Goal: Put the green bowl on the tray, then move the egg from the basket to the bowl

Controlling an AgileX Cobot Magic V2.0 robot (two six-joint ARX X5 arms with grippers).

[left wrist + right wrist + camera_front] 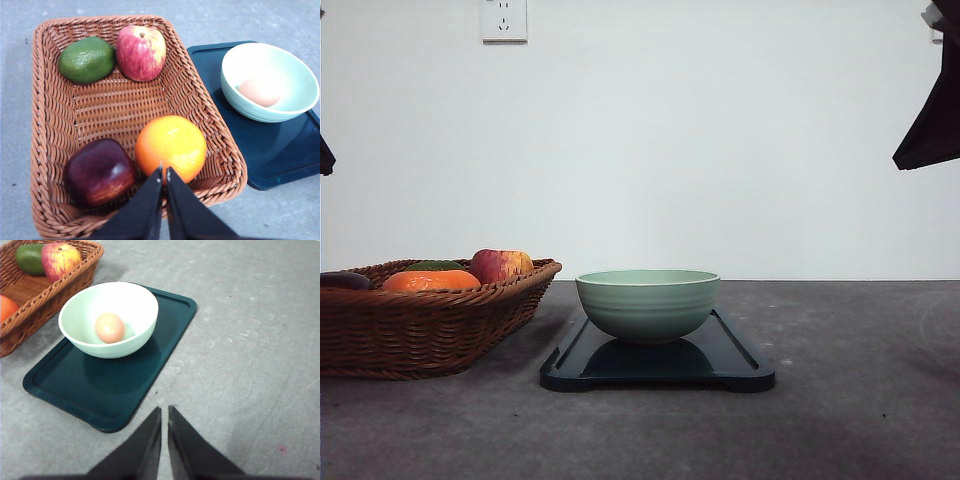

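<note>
While the basket (50,125) at the tabletop's left edge holds an orange (170,147), two apples and an avocado (86,59), the tray (107,385) beside it carries the bowl (108,319) with the egg (110,327) inside. Both arms' fingers (164,175) (164,412) hover closed, empty.

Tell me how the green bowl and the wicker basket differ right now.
The green bowl is smooth, round and pale green; the basket is woven, brown and roughly rectangular. The bowl sits on the tray; the basket rests on the table beside it. The bowl holds one egg; the basket holds several fruits and looks wider. Both are upright and open-topped.
</note>
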